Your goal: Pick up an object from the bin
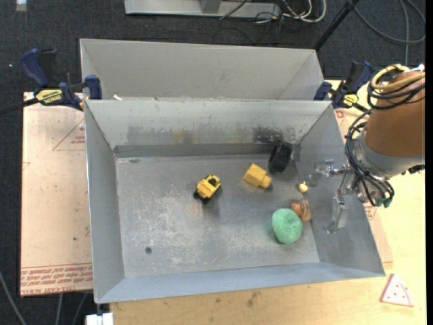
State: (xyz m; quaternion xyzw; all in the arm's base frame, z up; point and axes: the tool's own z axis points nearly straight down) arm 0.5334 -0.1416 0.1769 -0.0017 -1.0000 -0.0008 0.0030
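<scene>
My gripper (330,195) hangs over the bin's right slope, open, with nothing between its fingers. Closest to it, just to its left, lies a small brown and orange thing (302,210). A round green ball (287,226) lies against that thing's lower left side. A tiny pale piece (303,187) sits a little above them. All three lie apart from the gripper.
A black object (279,157) leans at the back wall's foot. A yellow block (257,176) lies just left of it, and a yellow toy vehicle (208,187) sits near the floor's middle. The arm enters from the right above the rim.
</scene>
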